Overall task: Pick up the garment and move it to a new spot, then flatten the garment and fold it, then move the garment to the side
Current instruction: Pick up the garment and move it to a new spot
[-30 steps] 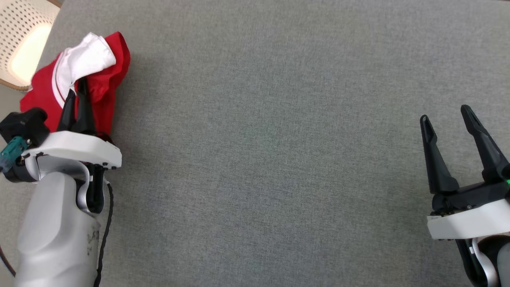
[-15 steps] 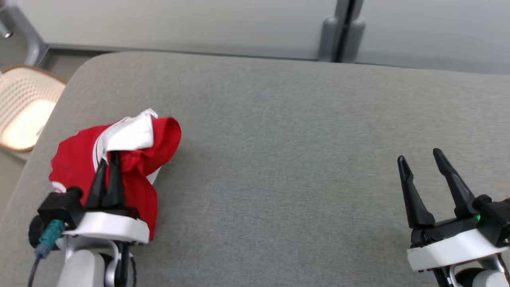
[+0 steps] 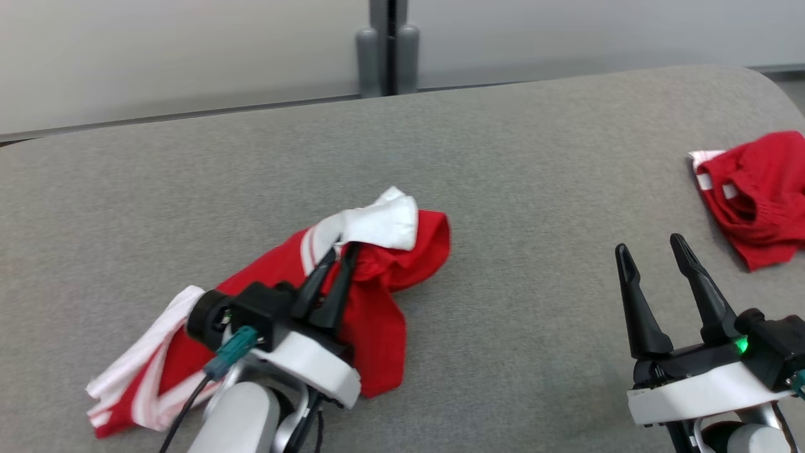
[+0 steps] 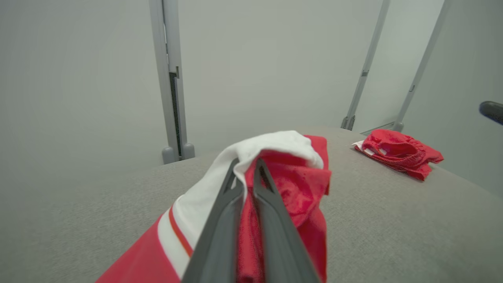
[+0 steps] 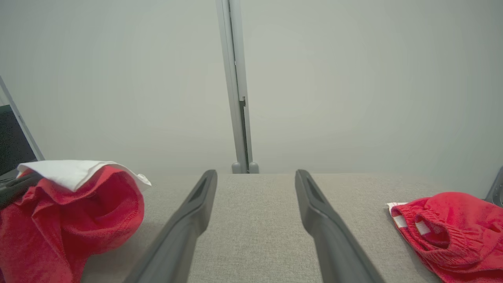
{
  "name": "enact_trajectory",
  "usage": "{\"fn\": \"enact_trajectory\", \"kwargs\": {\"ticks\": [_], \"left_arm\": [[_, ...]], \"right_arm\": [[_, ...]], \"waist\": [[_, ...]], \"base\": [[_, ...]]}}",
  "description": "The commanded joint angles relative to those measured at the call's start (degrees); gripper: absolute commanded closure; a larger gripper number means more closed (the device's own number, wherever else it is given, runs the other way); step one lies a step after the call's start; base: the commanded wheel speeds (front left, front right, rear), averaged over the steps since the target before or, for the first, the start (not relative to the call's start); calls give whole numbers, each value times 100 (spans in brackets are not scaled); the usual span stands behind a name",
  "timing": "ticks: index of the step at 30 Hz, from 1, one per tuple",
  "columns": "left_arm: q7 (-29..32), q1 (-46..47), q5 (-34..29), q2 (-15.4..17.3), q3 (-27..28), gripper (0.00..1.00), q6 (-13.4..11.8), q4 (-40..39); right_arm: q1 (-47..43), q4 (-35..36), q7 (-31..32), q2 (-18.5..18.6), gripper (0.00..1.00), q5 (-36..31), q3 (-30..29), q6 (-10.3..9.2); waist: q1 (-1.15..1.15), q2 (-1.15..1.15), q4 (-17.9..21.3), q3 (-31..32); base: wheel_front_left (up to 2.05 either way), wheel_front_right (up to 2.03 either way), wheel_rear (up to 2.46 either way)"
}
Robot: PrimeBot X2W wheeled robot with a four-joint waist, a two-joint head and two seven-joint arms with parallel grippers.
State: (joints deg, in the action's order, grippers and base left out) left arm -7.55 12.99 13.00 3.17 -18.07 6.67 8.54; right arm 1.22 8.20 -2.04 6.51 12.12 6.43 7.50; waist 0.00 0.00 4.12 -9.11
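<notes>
Red garment point(image 3: 377, 314) in left pincer point(image 3: 344, 250), now nearer table point(image 3: 503, 157) ctr vs. before

No legible text or markings.

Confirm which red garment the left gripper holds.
The red garment with the white panel, pinched in the shut left gripper; the other red garment lies untouched far right.
</notes>
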Motion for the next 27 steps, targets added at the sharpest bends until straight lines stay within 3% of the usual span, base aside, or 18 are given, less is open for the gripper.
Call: {"fn": "enact_trajectory", "kwargs": {"ticks": [1,4,9,10,11,12,21,27], "left_arm": [[23,182,-48,8,-222,100,37,48],[127,445,-78,8,-770,100,70,157],[201,840,-34,62,-1541,100,83,522],[183,917,1,82,-1646,84,84,592],[162,982,25,101,-1747,13,81,650],[122,1039,65,110,-1836,0,82,691],[-401,1211,385,225,-2093,0,69,436],[-621,990,546,376,-1587,0,-297,70]], "right_arm": [[52,-30,-82,-36,0,55,-23,-2],[96,-98,-185,-106,0,95,-15,-1],[164,-273,-427,-219,0,172,-77,-1],[168,-306,-476,-234,0,190,-77,-1],[187,-332,-515,-245,0,197,-82,-1],[216,-367,-544,-256,0,194,-84,-1],[375,-458,-572,-187,0,67,-77,-1],[315,-408,-430,-55,0,3,-91,-2]], "waist": [[0,0,614,-357],[0,0,998,-624],[0,0,1316,-1018],[0,0,1332,-1076],[0,0,1333,-1126],[0,0,1327,-1162],[0,0,893,-994],[0,0,493,-625]], "base": [[0,0,0],[0,0,0],[0,0,0],[0,0,0],[0,0,0],[0,0,0],[0,0,0],[0,0,0]]}}
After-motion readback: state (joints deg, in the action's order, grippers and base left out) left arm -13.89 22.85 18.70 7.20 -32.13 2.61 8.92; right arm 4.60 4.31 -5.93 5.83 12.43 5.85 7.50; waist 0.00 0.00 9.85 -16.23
